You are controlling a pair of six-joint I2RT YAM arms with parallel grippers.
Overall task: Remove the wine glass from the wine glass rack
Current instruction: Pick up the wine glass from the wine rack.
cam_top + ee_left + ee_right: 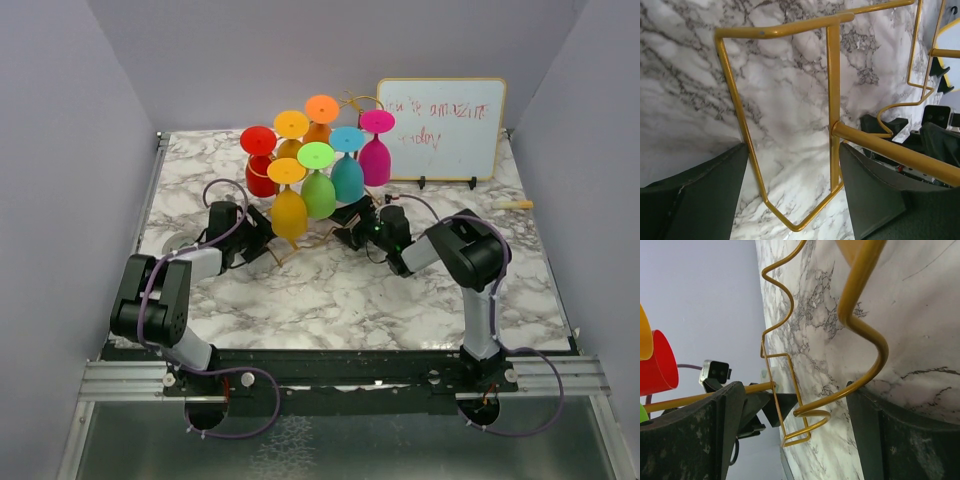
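rack [834, 90] base inside left pincer [792, 150], rail [856, 285] inside right pincer [795, 390]

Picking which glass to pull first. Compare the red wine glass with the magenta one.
Colour: the red wine glass is bright red, the magenta wine glass pink-purple.
Place: the red one hangs at the left end of the wine glass rack, the magenta one at the right end, beside the white-board.
Both hang upside down, foot up and bowl down.
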